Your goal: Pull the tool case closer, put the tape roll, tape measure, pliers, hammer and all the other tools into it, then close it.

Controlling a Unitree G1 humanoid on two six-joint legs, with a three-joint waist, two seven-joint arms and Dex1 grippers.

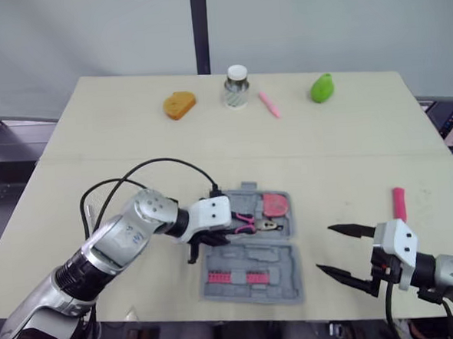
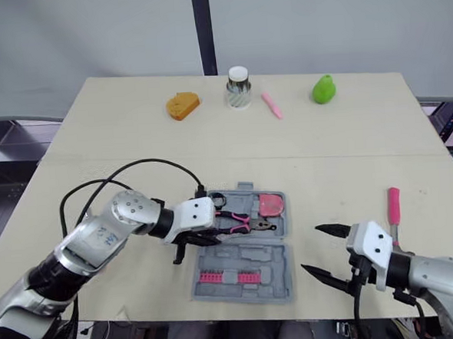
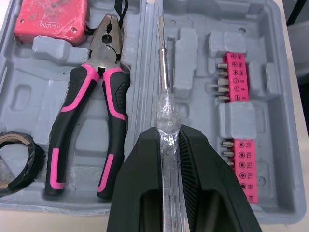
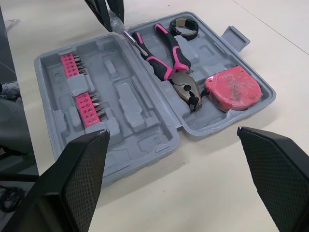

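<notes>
- The tool case (image 1: 278,252) is lying open at the lower centre of the head view, near the table's front edge.
- The left gripper (image 3: 169,140) is clamping the clear handle of a screwdriver (image 3: 163,67), with its fingers closed tight around it at the case's left side.
- The screwdriver's shaft is pointing along the ridge between the two halves; it seems to be hovering just above it, though contact is hard to judge.
- The pliers (image 3: 104,82), tape measure (image 3: 50,19) and tape roll (image 3: 19,154) are sitting in the upper half of the case.
- Pink bit strips (image 3: 236,77) are sitting in the lower half.
- The right gripper (image 1: 324,248) is hanging at the lower right with its fingers spread wide, gripping nothing.
- A pink-handled tool (image 1: 398,203) is lying on the table at the right, just above that gripper.
</notes>
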